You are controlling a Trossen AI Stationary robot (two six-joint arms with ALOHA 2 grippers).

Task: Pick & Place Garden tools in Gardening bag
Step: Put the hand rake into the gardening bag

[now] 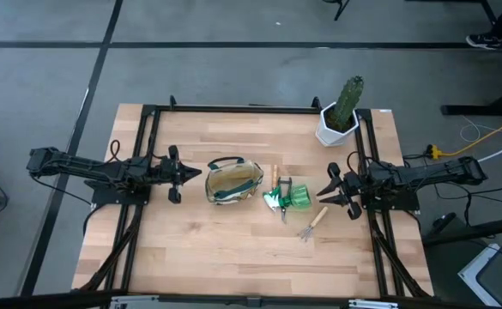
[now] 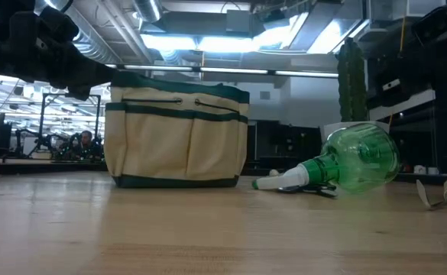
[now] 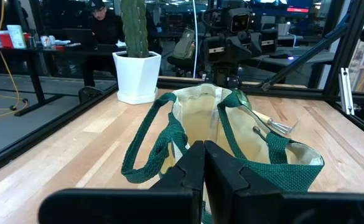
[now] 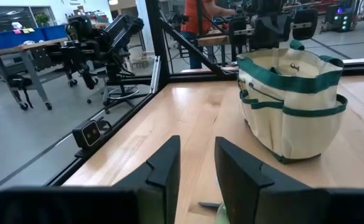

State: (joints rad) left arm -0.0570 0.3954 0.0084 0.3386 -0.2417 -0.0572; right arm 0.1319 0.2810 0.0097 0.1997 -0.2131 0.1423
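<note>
The gardening bag (image 1: 232, 180) stood upright near the middle of the table (image 1: 233, 249), its mouth open and its dark green handles (image 3: 157, 140) flopped over the rim. From table height it showed beige pocketed sides with green trim (image 2: 179, 137). Everything else is placed from this bag.

Just beside the bag, on the side toward the right arm, lay a cluster of garden tools: a bright green plastic bottle-shaped piece (image 1: 297, 196) resting on its side with its pale nozzle (image 2: 280, 181) pointing toward the bag, and thin metal and green parts (image 1: 276, 198) between it and the bag. A little farther from the bag on that same side, apart from the cluster, the fork with the pale wooden handle (image 1: 312, 223) lay flat on the wood, its prongs also showing in the low view (image 2: 441, 195).

The left gripper (image 1: 178, 175) hovered just beside the bag on the opposite side from the tools, its fingers (image 3: 188, 171) pressed together and holding nothing, pointed at the bag's rim. The right gripper (image 1: 329, 190) hung beyond the green piece, well apart from the bag, with its fingers (image 4: 166, 165) spread and empty, facing the bag (image 4: 290, 102).

Farther from the bag, past the tools toward the table's far corner on the right arm's side, stood a cactus (image 1: 348, 99) in a white faceted pot (image 1: 335, 129)
</note>
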